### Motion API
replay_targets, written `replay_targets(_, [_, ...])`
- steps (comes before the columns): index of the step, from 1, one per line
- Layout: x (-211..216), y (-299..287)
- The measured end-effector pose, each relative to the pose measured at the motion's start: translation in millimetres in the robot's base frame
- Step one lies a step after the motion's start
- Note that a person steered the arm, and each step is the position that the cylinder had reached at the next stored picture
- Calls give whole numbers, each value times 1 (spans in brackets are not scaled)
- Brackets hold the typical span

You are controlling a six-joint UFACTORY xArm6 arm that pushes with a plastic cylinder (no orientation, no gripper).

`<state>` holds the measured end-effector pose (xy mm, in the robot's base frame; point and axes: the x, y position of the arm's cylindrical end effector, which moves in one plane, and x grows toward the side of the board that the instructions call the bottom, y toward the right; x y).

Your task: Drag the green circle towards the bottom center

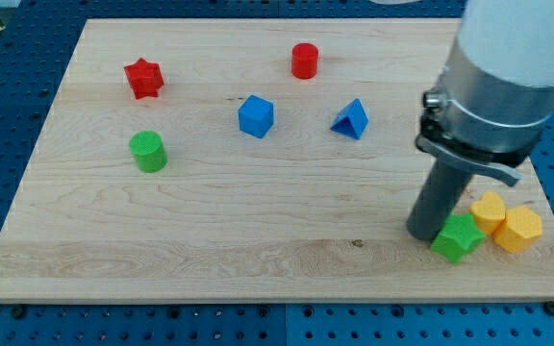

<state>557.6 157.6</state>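
Observation:
The green circle (148, 151), a short green cylinder, stands at the view's left on the wooden board (258, 259). My tip (421, 234) is far from it, at the view's lower right, touching the left side of a green star block (456, 237). The dark rod rises from the tip to the grey and white arm body at the view's upper right.
Two yellow blocks (490, 210) (517, 230) sit just right of the green star near the board's right edge. A red star (143, 78), a red cylinder (304, 61), a blue cube-like block (256, 116) and a blue triangle (351, 119) lie across the upper half.

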Motion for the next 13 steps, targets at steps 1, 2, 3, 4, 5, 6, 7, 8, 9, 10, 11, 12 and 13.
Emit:
replay_targets(1, [0,8])
replay_targets(2, [0,-78])
replay_targets(3, [-3,-164])
replay_targets(4, [-21,-257])
replay_targets(5, [-51,-349])
replay_targets(6, [-87,-381])
replay_targets(7, [-92,-369])
replay_targets(8, [-98,-340])
replay_targets(9, [-98,-337])
replay_targets(10, [-105,-327])
replay_targets(11, [-114,-327])
replay_targets(12, [-114,-326])
replay_targets(13, [-113,-298])
